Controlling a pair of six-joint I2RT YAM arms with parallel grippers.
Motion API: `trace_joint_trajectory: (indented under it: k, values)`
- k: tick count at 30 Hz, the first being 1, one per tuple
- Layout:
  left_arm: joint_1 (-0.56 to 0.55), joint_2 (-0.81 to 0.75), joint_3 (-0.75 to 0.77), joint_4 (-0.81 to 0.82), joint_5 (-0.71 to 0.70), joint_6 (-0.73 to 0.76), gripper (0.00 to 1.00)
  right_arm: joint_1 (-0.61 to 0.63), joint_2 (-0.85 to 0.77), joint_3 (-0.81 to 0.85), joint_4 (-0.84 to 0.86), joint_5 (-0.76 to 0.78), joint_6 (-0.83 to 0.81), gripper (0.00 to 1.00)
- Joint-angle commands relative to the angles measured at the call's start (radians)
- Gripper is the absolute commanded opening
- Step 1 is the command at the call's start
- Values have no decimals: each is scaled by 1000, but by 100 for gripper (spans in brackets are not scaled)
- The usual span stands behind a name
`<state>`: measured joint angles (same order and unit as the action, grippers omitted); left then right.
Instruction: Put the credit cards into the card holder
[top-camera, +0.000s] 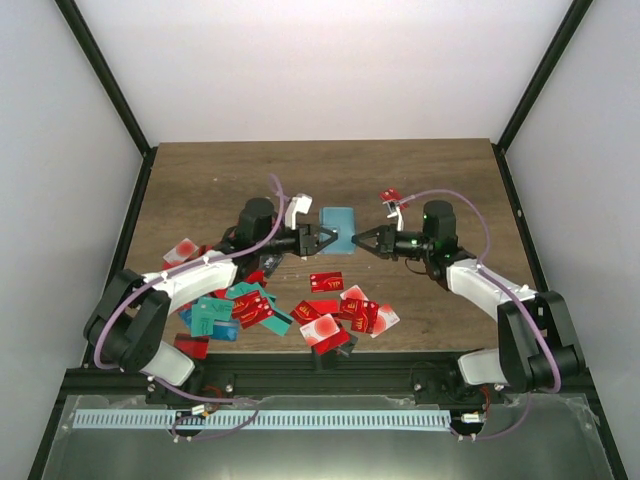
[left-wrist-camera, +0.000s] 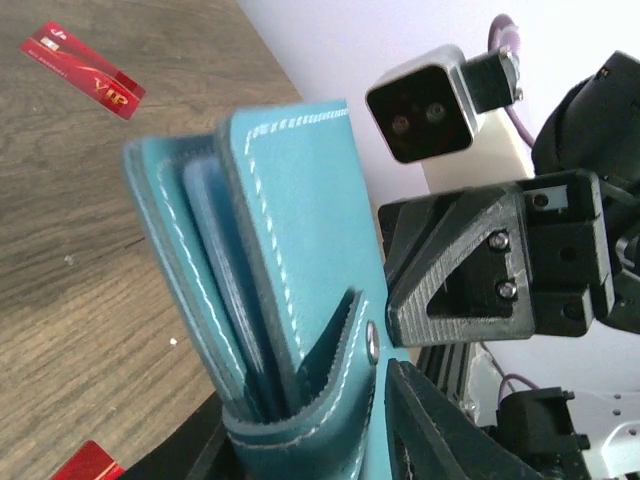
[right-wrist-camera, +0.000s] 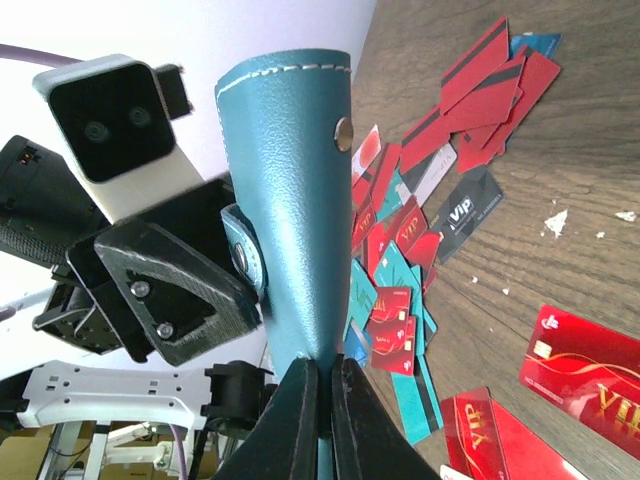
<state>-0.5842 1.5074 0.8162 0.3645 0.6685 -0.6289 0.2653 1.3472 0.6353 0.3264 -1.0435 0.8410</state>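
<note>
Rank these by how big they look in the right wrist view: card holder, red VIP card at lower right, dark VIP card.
1. card holder, very close to the lens.
2. red VIP card.
3. dark VIP card, lying farther off; the two cards' true sizes may well match.

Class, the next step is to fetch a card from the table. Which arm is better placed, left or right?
Probably left. The right gripper is pinched shut on the card holder, while most credit cards lie on the left arm's side. The left gripper need only leave the holder.
</note>
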Motion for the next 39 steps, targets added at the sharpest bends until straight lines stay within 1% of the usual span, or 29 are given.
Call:
trace_joint_trajectory:
  k: [1, 5, 6, 7, 8, 10, 12, 13, 15, 19, 22, 25, 27, 30, 33, 35, 36, 39]
  values:
    - [-23, -19, -1, 32, 35, 18, 30, 28, -31, 58, 27, 43, 24, 1]
    - [-27, -28, 4, 31, 39, 32, 15, 32, -46, 62, 30, 56, 37, 1]
    - [-27, -32, 6, 29, 39, 35, 11, 33, -52, 65, 28, 55, 29, 6]
    - [-27, -36, 9, 23, 39, 38, 7, 33, -56, 75, 12, 56, 13, 15]
    - [-27, -42, 14, 17, 42, 39, 4, 32, -63, 88, -24, 64, -22, 26]
    - [-26, -55, 26, 4, 62, 35, 4, 32, -73, 116, -104, 92, -98, 47]
    - [-25, -71, 37, 5, 95, 25, 4, 31, -86, 126, -140, 105, -154, 71]
    - [-24, -80, 43, 7, 115, 20, 4, 32, -92, 123, -140, 102, -169, 79]
    - [-23, -93, 57, 7, 158, 12, 4, 32, -105, 118, -126, 73, -191, 87]
    - [-23, -111, 71, 27, 230, -9, 4, 32, -142, 89, -29, -10, -182, 95]
    - [-23, -116, 73, 56, 261, -33, 4, 31, -164, 72, 32, -54, -157, 95]
    - [-23, -113, 69, 97, 295, -61, 4, 31, -184, 22, 210, -125, -77, 91]
    - [-23, -110, 62, 132, 321, -91, 4, 32, -195, 1, 295, -172, -33, 88]
    - [-23, -111, 51, 206, 350, -146, 4, 31, -210, -17, 386, -222, 15, 78]
    - [-25, -113, 44, 263, 361, -186, 4, 31, -223, -18, 426, -252, 40, 68]
    - [-26, -111, 43, 274, 366, -195, 4, 32, -234, -18, 445, -261, 52, 62]
    - [-26, -110, 42, 279, 368, -200, 4, 32, -239, -19, 464, -265, 64, 57]
    - [-28, -101, 33, 317, 379, -227, 4, 32, -243, -22, 523, -276, 112, 49]
